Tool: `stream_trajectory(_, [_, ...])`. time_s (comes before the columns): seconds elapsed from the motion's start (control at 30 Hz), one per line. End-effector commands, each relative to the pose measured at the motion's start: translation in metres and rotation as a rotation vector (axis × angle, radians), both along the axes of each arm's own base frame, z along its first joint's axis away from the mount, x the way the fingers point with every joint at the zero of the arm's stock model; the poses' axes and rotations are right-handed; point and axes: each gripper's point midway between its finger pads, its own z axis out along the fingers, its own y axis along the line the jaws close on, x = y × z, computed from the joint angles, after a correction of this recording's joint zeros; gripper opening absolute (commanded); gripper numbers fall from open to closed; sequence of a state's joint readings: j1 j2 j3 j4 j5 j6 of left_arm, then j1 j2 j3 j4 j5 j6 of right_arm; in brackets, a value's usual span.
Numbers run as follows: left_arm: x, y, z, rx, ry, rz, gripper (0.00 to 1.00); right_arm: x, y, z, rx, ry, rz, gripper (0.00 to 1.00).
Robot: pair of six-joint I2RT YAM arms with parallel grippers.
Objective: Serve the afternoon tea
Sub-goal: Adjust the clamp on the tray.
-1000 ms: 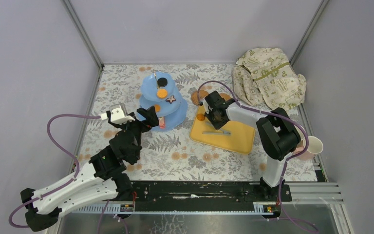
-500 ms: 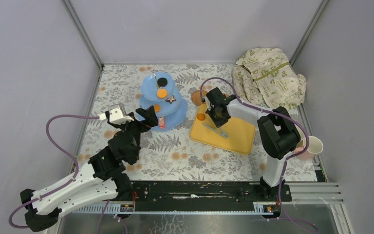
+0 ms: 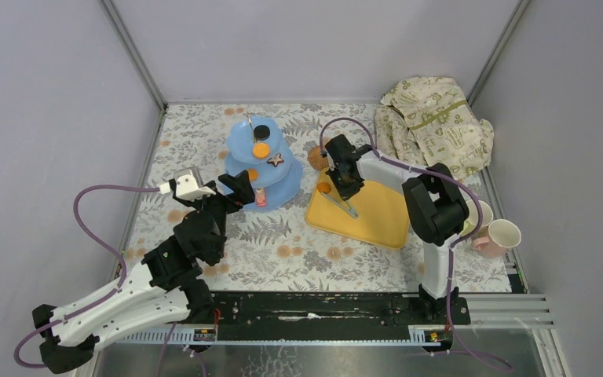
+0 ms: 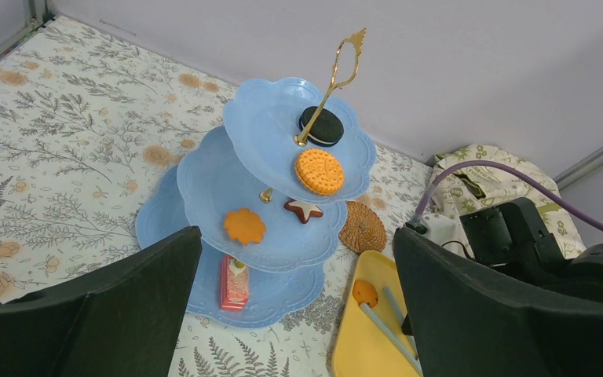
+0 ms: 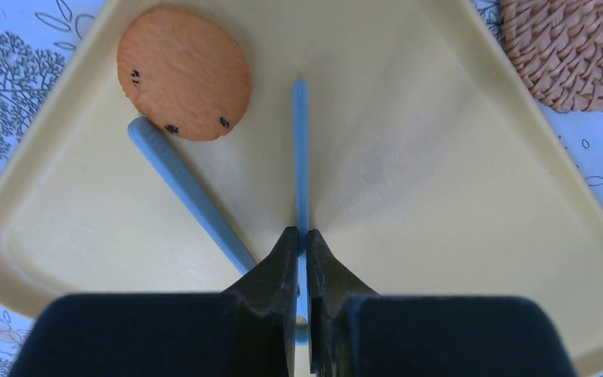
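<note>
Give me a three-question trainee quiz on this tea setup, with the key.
1. True or false: the left gripper is shut.
2. The right gripper is clamped on: A a spoon, B the blue tongs, C a teapot.
3. How many treats sit on the top tier of the blue stand?
Key: 1 false; 2 B; 3 two.

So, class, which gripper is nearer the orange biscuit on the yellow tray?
Right. The right gripper is over the tray, pinching the blue tongs just short of the orange biscuit; the left gripper hangs open beside the blue stand.
</note>
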State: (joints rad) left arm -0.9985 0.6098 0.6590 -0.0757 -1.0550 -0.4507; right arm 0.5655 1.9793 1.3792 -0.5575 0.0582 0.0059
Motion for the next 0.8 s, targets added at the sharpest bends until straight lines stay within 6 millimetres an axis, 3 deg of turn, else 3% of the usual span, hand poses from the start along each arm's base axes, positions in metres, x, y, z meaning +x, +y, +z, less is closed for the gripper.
stream_trajectory(0.0, [0.000, 0.007, 0.004, -0.005, -0.008, 0.028, 1.00, 0.010, 0.011, 0.007, 0.041, 0.001, -0.033, 0.04])
stream_trajectory(0.57, [0.001, 0.006, 0.002, -0.003, -0.006, 0.031, 1.00, 0.023, 0.025, 0.008, 0.070, -0.002, -0.054, 0.07])
stream_trajectory(0.77, [0.001, 0.006, 0.002, -0.002, -0.005, 0.033, 1.00, 0.025, 0.026, 0.011, 0.069, -0.010, -0.059, 0.30])
